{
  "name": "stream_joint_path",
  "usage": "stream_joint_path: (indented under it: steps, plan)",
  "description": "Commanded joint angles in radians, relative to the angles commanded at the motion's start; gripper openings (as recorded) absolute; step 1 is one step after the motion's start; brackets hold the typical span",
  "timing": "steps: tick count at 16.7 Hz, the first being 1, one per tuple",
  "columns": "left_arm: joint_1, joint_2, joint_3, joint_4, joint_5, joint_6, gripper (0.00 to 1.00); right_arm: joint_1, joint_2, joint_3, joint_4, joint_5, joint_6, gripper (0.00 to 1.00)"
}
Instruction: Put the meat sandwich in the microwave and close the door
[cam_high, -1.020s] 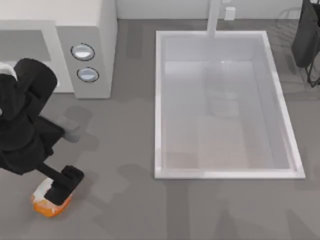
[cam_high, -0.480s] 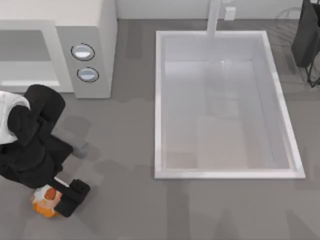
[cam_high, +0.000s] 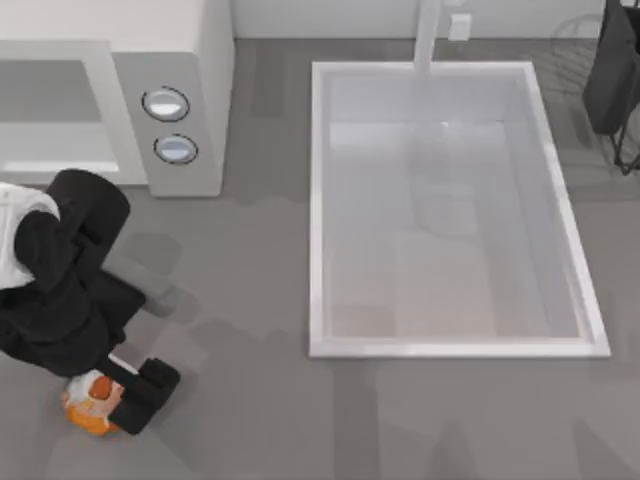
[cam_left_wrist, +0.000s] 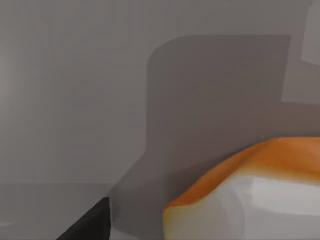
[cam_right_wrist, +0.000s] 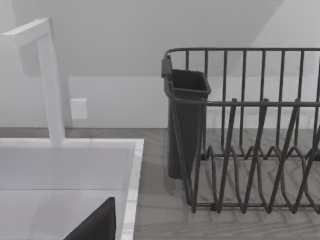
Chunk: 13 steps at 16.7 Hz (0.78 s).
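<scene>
Left gripper (cam_high: 128, 392) was seen low over the meat sandwich (cam_high: 88, 403) at about 7 o'clock on the table (cam_high: 250, 400), near the front left corner; whether its fingers were open or closed on the bread could not be told. Compared with half a second before, arm and sandwich were hardly displaced; a second before, the arm had reached farther from 9 o'clock and covered part of the microwave (cam_high: 170, 90) opening. In the left wrist view the sandwich's orange edge and whitish bread (cam_left_wrist: 250, 195) were seen close up above the grey surface. The microwave stood at 10 o'clock with its cavity exposed. The sink (cam_high: 318, 200) lay from the centre towards 3 o'clock. The right arm (cam_high: 612, 70) was out of the top view, its wrist camera facing the dish rack (cam_right_wrist: 250, 150).
</scene>
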Motion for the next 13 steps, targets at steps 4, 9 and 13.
stream_joint_path:
  steps: [4, 9, 13]
  plan:
    - [0.0, 0.0, 0.0, 0.0, 0.0, 0.0, 0.4, 0.0, 0.0, 0.0, 0.0, 0.0, 0.0, 1.0]
    - [0.0, 0.0, 0.0, 0.0, 0.0, 0.0, 0.02, 0.0, 0.0, 0.0, 0.0, 0.0, 0.0, 1.0]
    - [0.0, 0.0, 0.0, 0.0, 0.0, 0.0, 0.0, 0.0, 0.0, 0.0, 0.0, 0.0, 0.0, 1.0]
